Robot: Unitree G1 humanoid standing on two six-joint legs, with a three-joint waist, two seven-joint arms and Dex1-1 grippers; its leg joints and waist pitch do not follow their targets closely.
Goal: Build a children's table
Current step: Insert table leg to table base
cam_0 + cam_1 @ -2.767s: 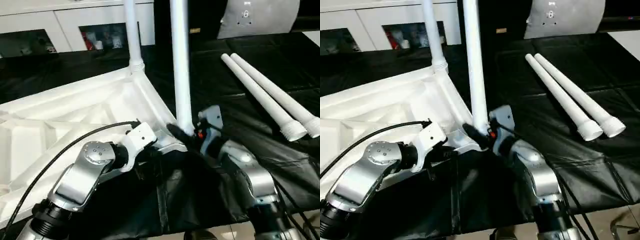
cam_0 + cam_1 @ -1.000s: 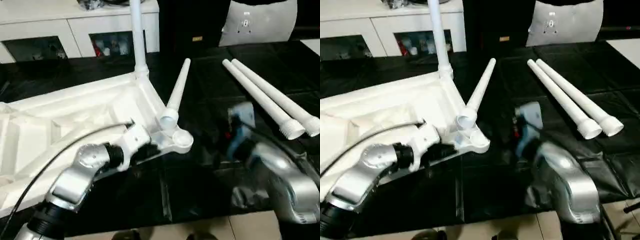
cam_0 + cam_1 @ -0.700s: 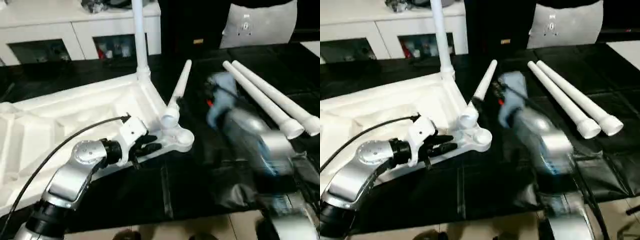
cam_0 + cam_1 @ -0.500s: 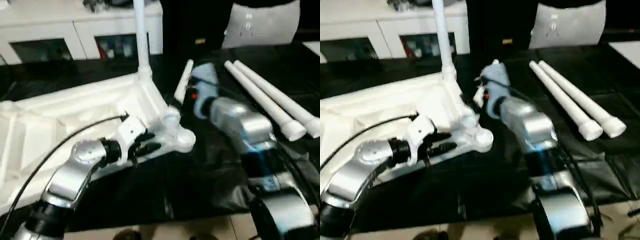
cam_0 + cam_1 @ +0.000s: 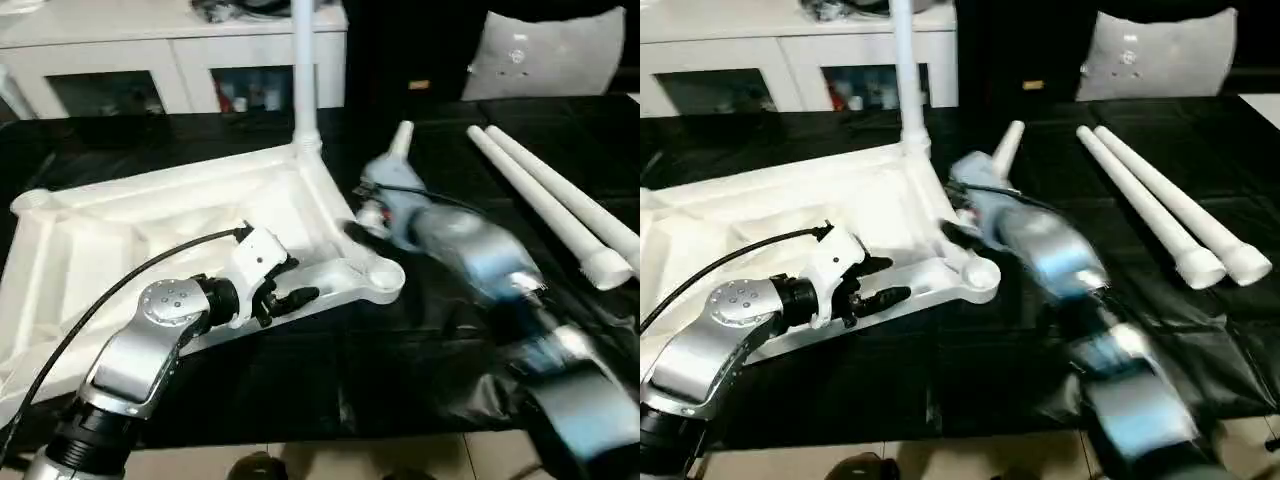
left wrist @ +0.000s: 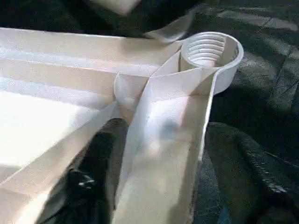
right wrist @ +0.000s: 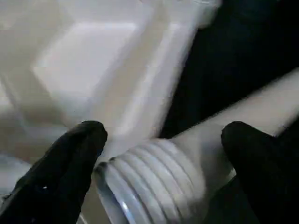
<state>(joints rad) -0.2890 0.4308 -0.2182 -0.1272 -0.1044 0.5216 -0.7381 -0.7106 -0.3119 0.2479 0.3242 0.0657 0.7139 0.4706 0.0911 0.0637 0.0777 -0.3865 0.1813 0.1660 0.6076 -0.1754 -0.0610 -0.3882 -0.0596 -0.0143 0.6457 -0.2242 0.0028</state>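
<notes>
You had the white plastic square tabletop (image 5: 150, 230) upside down on the black cloth (image 5: 400, 380), left of centre. One tapered white leg (image 5: 303, 70) stood in its far socket; one lay fallen (image 5: 1008, 140), two waited far right (image 5: 560, 205).

Left gripper (image 5: 290, 290) straddled the rim, fingers apart. Right gripper (image 7: 159, 163), fingers spread, flanked the fallen leg's threads.

No readable writing.

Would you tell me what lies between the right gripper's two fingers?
The threaded end of a loose leg, seen in the right wrist view; the right gripper stands open on either side of it, not yet closed.
</notes>
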